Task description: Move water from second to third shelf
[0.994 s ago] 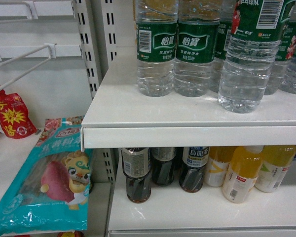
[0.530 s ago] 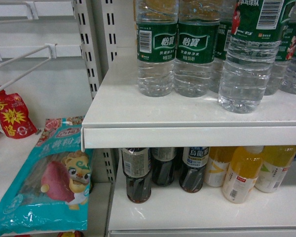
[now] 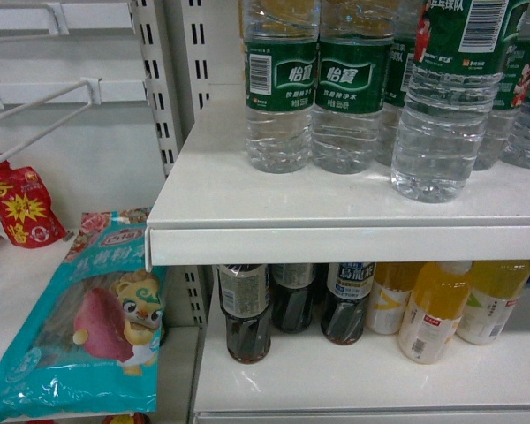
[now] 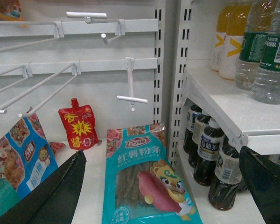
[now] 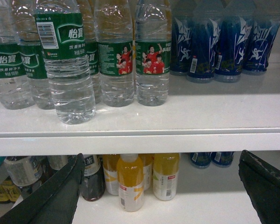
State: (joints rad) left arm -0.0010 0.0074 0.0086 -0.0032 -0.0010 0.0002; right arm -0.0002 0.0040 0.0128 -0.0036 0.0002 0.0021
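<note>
Several bottles of water with green labels stand on the upper white shelf (image 3: 336,240). One water bottle (image 3: 442,115) stands out in front of the row, nearest the shelf edge; the right wrist view shows this front bottle (image 5: 67,70) at upper left. My right gripper (image 5: 161,155) is open and empty, facing the shelf's front edge, below and right of that bottle. My left gripper (image 4: 161,154) is open and empty too, off to the left above a teal noodle packet (image 4: 147,182). Neither gripper shows in the head view.
The lower shelf (image 3: 336,380) holds dark tea bottles (image 3: 245,309) and orange drink bottles (image 3: 433,309). Blue bottles (image 5: 219,42) stand to the right of the water. The left bay has wire hooks (image 4: 130,93), a red pouch (image 3: 16,208) and snack packets.
</note>
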